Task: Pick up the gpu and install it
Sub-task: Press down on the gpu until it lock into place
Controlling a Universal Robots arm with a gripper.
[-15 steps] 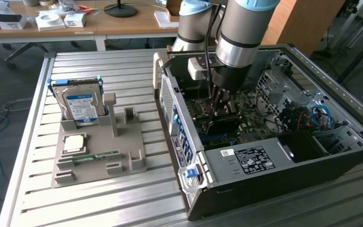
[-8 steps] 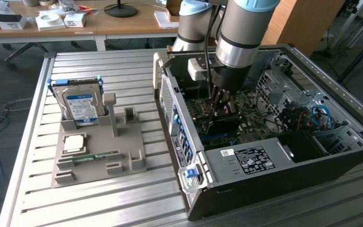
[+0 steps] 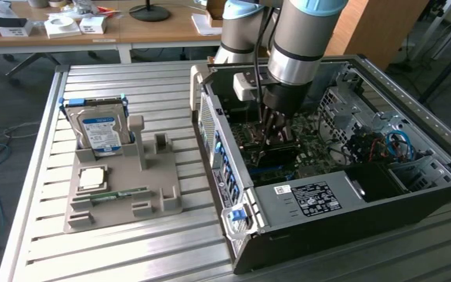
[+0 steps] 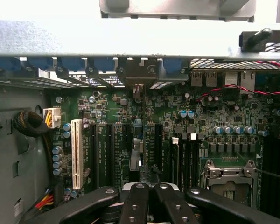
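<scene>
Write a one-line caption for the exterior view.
Arm's gripper reaches down into the open PC case; a hard drive stands on the tray.

Open computer case: top side uncovered, access from above. Arm occupies the central shaft over the motherboard. Obstructions inside: power supply box at the near end, drive cage and cables toward the exterior view's right. Slatted table: parts holder with upright hard drive; bare lanes around it.

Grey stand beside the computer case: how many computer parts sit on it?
3. On the stand: a hard drive upright at the far end, a square chip in the middle, and a narrow green memory stick nearer the front. None seem hidden.
</scene>
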